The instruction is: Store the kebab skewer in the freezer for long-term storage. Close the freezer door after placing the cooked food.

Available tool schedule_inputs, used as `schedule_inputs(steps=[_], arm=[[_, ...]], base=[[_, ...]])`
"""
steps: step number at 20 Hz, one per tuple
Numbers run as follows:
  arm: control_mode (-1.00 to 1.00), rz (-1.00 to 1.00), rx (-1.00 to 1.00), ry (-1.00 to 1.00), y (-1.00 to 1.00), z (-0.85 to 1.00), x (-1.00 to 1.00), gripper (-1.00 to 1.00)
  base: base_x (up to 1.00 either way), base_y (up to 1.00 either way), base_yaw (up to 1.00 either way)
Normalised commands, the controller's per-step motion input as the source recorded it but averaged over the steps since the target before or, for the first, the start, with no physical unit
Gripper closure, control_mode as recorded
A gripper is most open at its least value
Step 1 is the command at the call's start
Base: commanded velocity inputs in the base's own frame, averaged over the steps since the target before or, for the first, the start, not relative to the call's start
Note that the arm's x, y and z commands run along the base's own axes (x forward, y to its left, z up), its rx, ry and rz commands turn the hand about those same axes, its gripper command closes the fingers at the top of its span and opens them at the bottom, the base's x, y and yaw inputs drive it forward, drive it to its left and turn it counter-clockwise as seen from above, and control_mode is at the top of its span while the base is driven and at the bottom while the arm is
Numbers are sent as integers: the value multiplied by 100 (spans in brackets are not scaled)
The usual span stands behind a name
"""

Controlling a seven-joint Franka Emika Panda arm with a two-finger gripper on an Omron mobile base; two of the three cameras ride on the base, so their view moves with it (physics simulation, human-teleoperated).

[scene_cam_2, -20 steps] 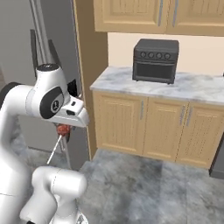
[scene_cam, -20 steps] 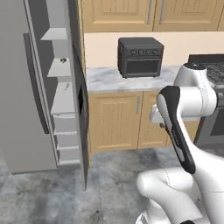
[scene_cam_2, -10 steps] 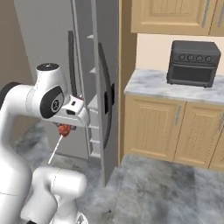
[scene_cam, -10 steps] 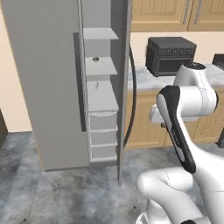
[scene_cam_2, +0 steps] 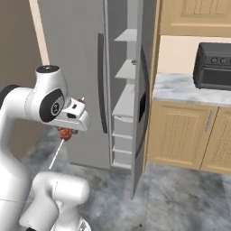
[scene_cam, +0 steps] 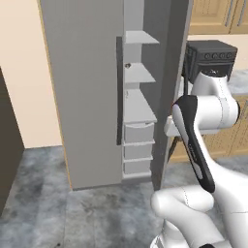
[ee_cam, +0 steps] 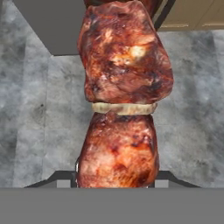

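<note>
right base view: the gripper (scene_cam_2: 67, 131) holds the kebab skewer (scene_cam_2: 62, 139) clamped in its jaws, near the freezer (scene_cam_2: 85, 81), over grey stone floor (scene_cam_2: 180, 198); its freezer door (scene_cam_2: 143, 90) stands open.

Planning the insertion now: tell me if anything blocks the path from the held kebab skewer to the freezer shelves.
Nothing visible does. The kebab skewer hangs from the gripper in front of the freezer; the freezer door stands open and the shelves are exposed.
</note>
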Motion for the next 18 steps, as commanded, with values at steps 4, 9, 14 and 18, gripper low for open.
schedule_inputs(steps=[4,9,14,18], arm=[[100,0,0,0,0,0,0,100],[100,0,0,0,0,0,0,100],[100,0,0,0,0,0,0,100],[100,0,0,0,0,0,0,100]], base=[[46,68,-24],[66,55,-32],[74,29,-35],[78,19,-26]])
